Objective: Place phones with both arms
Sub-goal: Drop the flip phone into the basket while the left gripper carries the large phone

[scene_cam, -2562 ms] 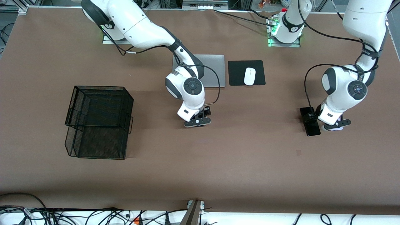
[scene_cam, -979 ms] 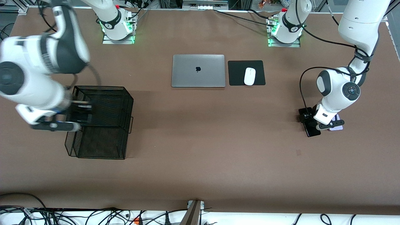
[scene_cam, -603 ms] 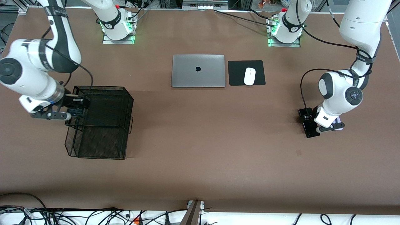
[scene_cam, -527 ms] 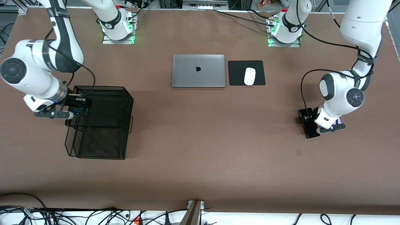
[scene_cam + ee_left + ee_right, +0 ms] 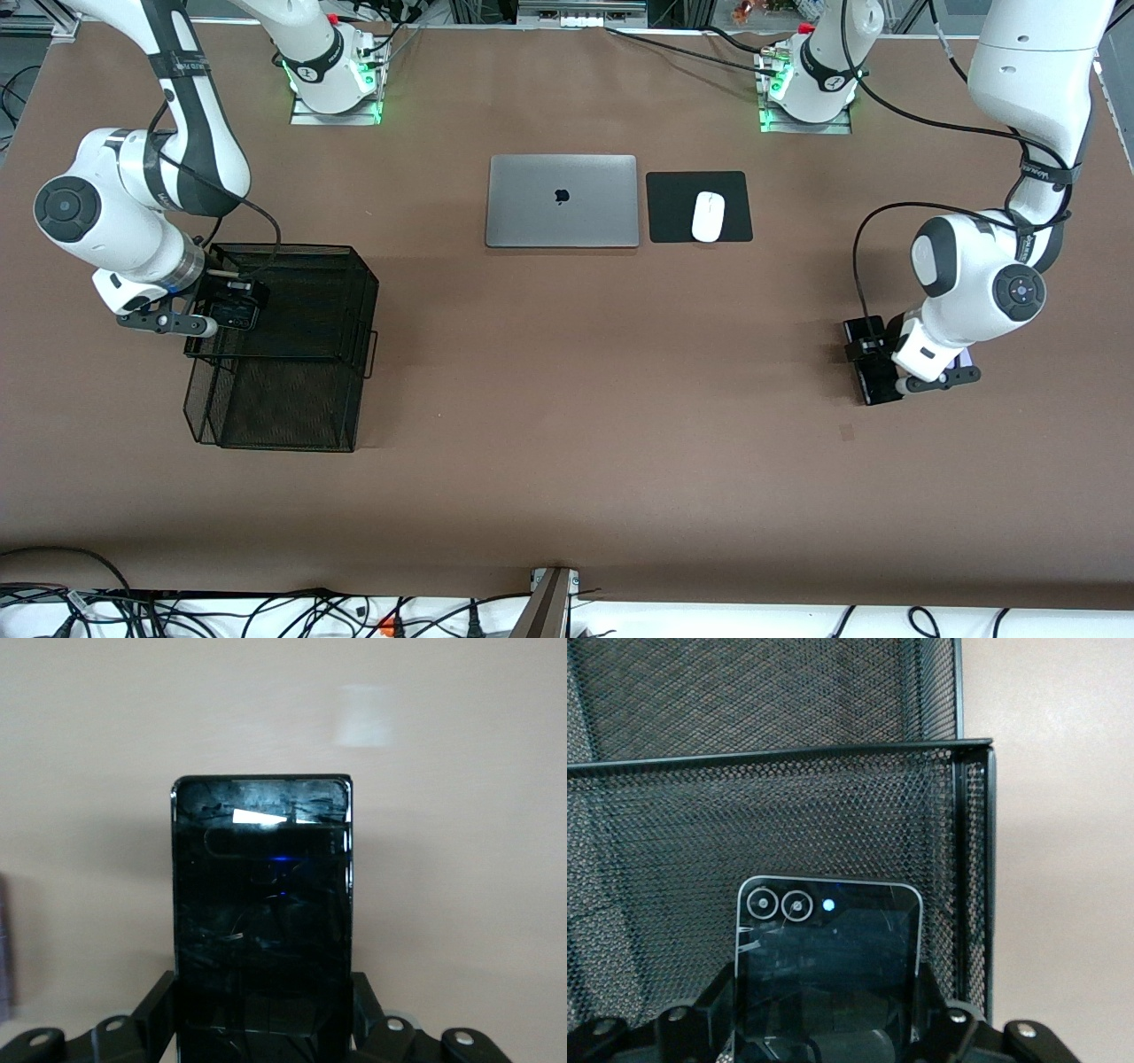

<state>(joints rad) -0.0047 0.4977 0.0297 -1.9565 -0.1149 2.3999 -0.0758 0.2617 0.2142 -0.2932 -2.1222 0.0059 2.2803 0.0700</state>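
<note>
The small black phone (image 5: 827, 957) is pinched in the right gripper (image 5: 197, 317) over the mesh basket (image 5: 306, 354), ready to drop in. The left gripper (image 5: 917, 377) pinches the long black phone (image 5: 261, 912) just off the table (image 5: 567, 443) near the left arm's end, beside the pale phone (image 5: 964, 359). The laptop (image 5: 562, 200) shows an apple logo.

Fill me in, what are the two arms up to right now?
The right gripper holds the small squarish black phone over the upper tier of the black mesh tray, not yet released. The left gripper is shut on the long black phone at its end of the table, with the lavender phone beside it.
</note>
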